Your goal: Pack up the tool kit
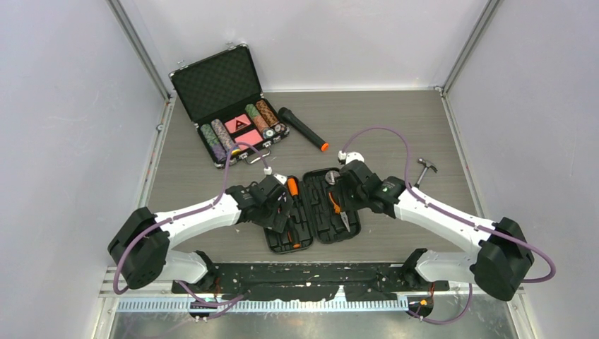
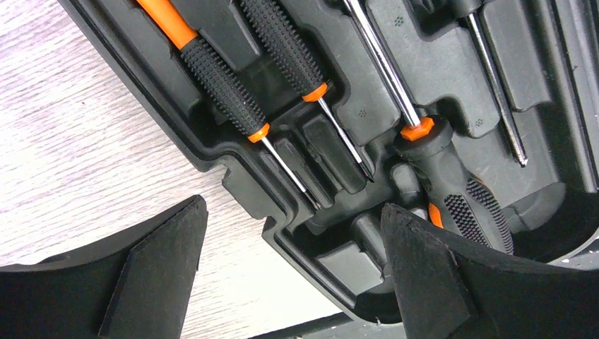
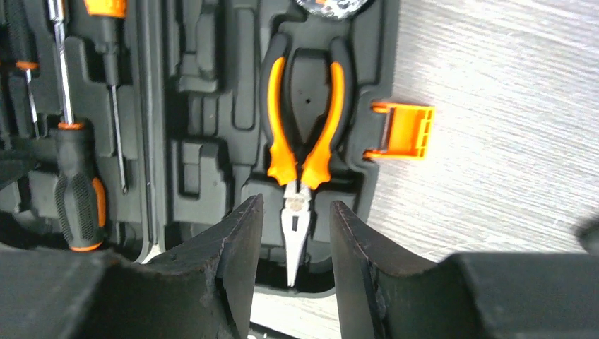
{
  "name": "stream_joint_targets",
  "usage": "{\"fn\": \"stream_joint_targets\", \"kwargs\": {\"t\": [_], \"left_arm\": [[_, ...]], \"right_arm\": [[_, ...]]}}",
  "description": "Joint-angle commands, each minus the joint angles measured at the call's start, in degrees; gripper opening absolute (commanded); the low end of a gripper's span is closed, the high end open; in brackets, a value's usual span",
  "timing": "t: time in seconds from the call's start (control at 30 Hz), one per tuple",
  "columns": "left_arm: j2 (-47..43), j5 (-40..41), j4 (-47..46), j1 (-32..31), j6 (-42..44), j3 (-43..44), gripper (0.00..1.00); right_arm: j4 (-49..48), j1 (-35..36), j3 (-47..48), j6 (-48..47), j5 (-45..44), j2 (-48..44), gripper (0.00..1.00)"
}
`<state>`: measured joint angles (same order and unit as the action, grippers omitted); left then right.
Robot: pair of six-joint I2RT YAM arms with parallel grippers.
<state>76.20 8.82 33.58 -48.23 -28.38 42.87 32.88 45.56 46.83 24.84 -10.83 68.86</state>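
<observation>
The black tool kit case [image 1: 314, 208] lies open in the middle of the table, both halves flat. Orange-and-black screwdrivers [image 2: 226, 78] sit in its left half's slots. Orange-handled pliers [image 3: 304, 127] lie in the right half, with the orange latch [image 3: 406, 131] beside them. My left gripper [image 1: 279, 205] is open and empty, and its jaws [image 2: 293, 233] straddle the case's outer edge. My right gripper [image 1: 346, 187] is open and empty, and its fingers [image 3: 297, 212] hang to either side of the pliers' nose without touching it. A small hammer [image 1: 424, 169] lies on the table to the right of the case.
An open metal-edged poker chip case [image 1: 226, 106] stands at the back left. A black flashlight with an orange tip [image 1: 302, 129] lies behind the tool kit. Walls close the table on the left, back and right.
</observation>
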Motion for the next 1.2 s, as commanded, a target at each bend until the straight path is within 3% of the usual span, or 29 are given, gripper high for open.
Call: {"fn": "stream_joint_targets", "kwargs": {"t": [0.0,0.2,0.4,0.83,1.17], "left_arm": [[-0.9,-0.6,-1.7,0.4,-1.0,-0.7,0.93],[0.3,-1.3,-1.6,0.4,-0.9,-0.9,0.93],[1.2,-1.4,-1.5,0.3,-0.7,-1.2,0.93],[1.6,-1.4,-1.4,0.4,-0.7,-1.3,0.93],[1.1,-1.3,-1.1,0.4,-0.6,-1.2,0.93]], "right_arm": [[-2.8,-1.2,2.3,-2.1,-0.3,2.8,0.45],[-4.1,-1.2,2.8,-1.5,-1.4,8.9,0.46],[-8.1,-1.2,1.6,0.1,-3.0,11.8,0.37],[-9.5,-0.1,4.7,-7.9,0.6,13.3,0.33],[-8.7,-0.7,-0.7,-5.0,3.7,19.9,0.20]]}}
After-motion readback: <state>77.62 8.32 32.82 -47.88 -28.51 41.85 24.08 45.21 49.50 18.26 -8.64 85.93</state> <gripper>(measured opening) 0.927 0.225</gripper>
